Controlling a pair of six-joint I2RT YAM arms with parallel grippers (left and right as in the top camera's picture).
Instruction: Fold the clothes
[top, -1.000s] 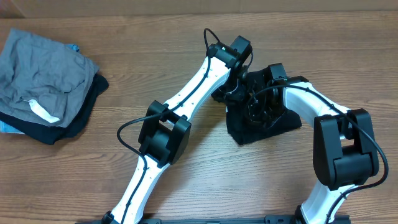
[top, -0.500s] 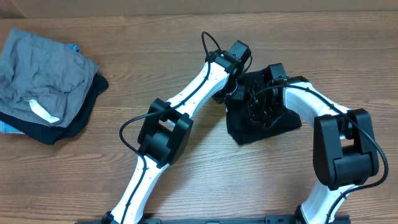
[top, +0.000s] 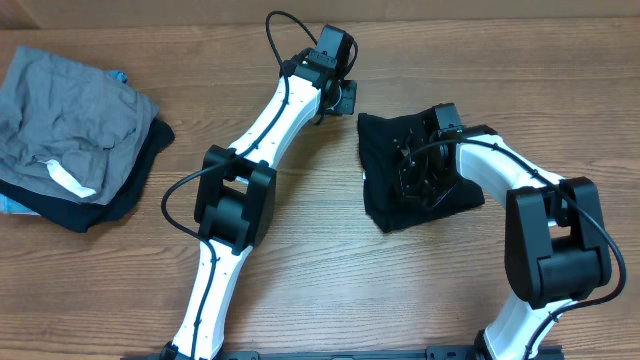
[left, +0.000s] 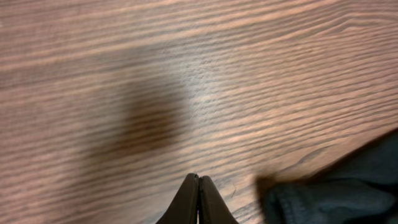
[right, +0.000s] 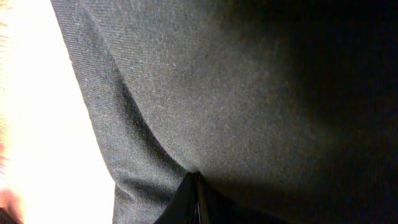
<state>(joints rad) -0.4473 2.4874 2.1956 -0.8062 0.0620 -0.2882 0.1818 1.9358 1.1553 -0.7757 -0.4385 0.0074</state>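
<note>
My right claw (right: 198, 177) is clenched against the folded black T-shirt (top: 385, 205) mid-tabletop (left: 93, 74), and it hides any pinch. My left claw (left: 199, 178), clenched on nothing, hovers beside the cloth's cut-off edge.

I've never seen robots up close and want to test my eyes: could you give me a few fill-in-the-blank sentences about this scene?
The right arm rests its jaws on the ___ T-shirt.
The left arm has its jaws ___, gripping nothing, above the bare table.
The grey garment lies on the robot's ___ side.
Missing words: black; shut; left.
</note>
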